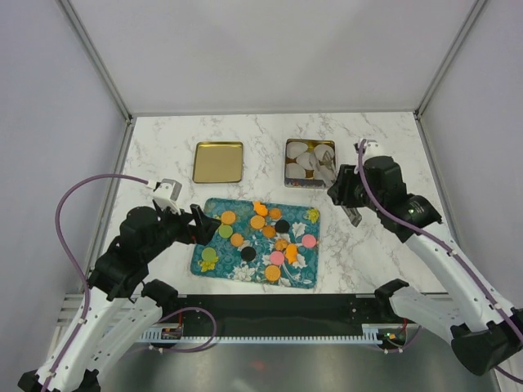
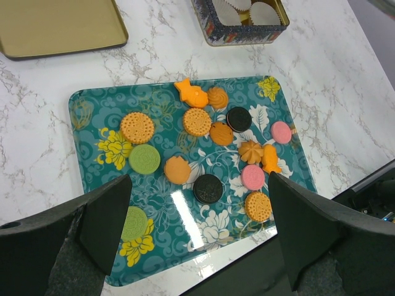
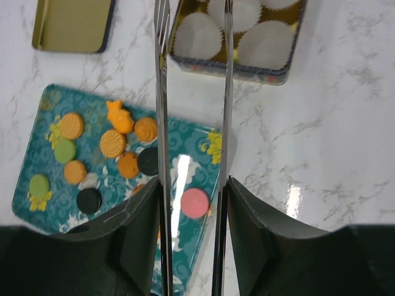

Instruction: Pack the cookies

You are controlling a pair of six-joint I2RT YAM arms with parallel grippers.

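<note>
The cookies lie loose on a teal flowered tray (image 1: 302, 278): orange (image 1: 228, 217), green (image 1: 210, 255), black (image 1: 248, 254) and pink (image 1: 308, 240) discs, plus some orange shaped ones. My left gripper (image 1: 198, 225) hovers over the tray's left side. In the left wrist view it (image 2: 197, 237) is open wide and empty above a black cookie (image 2: 208, 189) and a green one (image 2: 144, 158). My right gripper (image 1: 350, 211) is off the tray's right edge, below the tin. It holds metal tongs; their long thin arms (image 3: 192, 92) stand apart and empty, and a pink cookie (image 3: 195, 202) shows between them.
A square tin (image 1: 288, 166) lined with white paper cups stands at the back right, and shows in the right wrist view (image 3: 234, 69). Its gold lid (image 1: 218, 162) lies flat at the back left. White marble table, grey walls around.
</note>
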